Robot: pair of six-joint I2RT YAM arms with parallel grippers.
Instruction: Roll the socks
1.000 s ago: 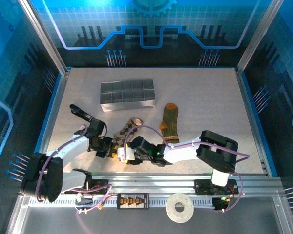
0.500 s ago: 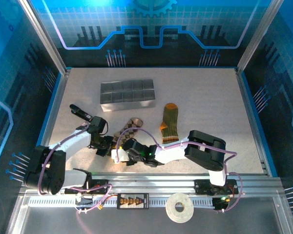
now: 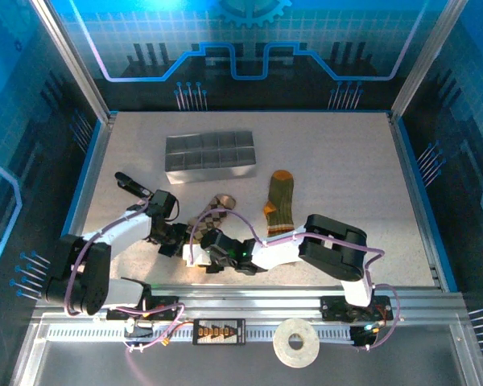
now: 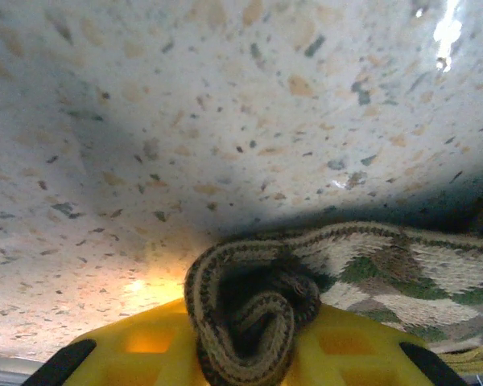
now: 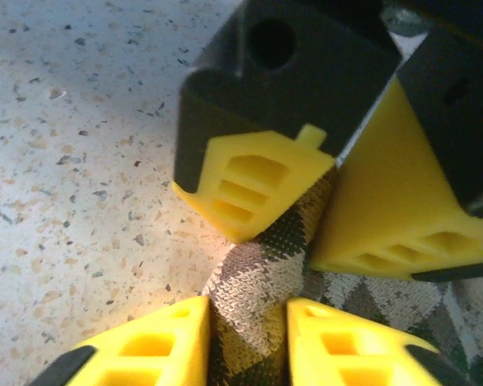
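Top external view: both arms meet at the near end of the argyle sock, apparently set to begin the roll.
The table carries a grey tray at the back. The green sock lies flat just to the right, probably waiting its turn. The argyle sock's near end is curled over. The left gripper pinches that end narrowly, seemingly to anchor it. The right gripper clamps the same strip just beside it, jaws close together on the knit, likely to tighten the curl.
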